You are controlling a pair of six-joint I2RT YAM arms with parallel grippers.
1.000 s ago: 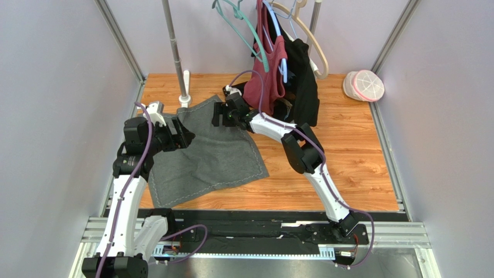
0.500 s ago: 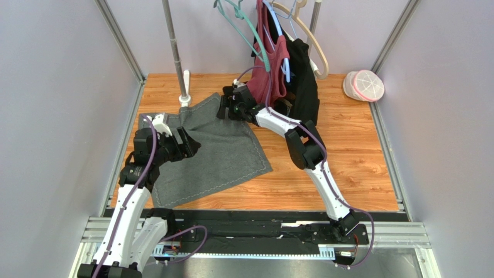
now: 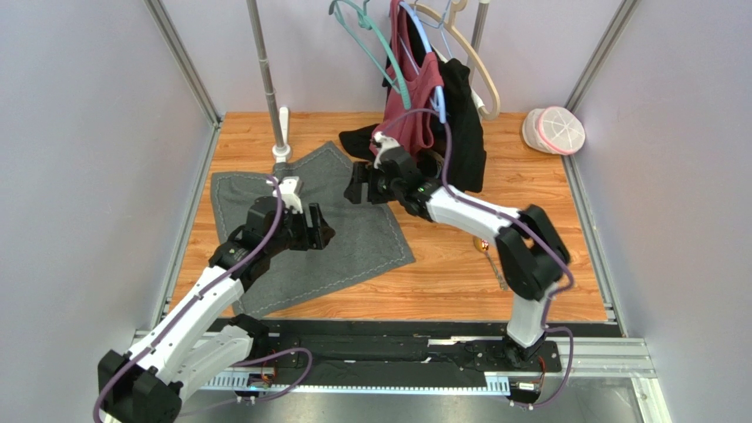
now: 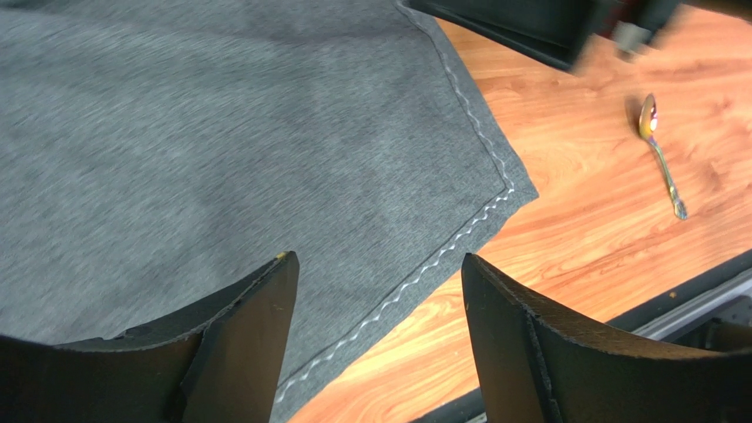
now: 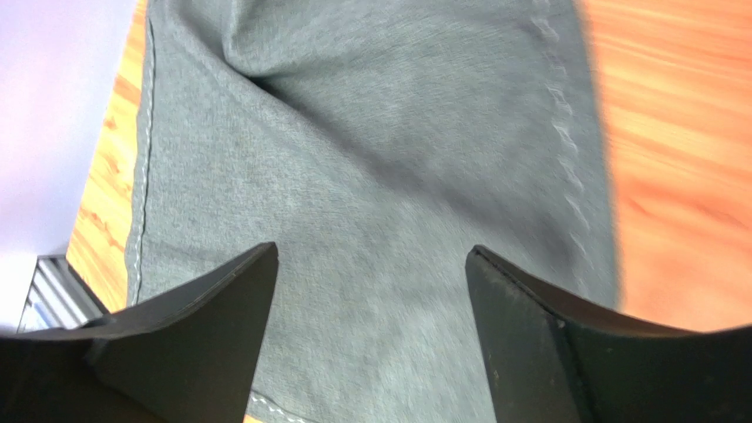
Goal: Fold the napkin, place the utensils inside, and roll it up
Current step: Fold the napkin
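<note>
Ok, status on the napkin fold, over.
Left gripper and right gripper open, empty, over napkin. Napkin spread, not yet folded. Spoon lies apart, to its right. Garments hang just behind right gripper.

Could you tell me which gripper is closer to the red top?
Right. The right gripper hovers at the napkin edge beside the red top; the left gripper is over the napkin's middle, farther away.

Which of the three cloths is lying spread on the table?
The dark grey napkin with the pale stitched border; the maroon garment and black garment hang at the back.
</note>
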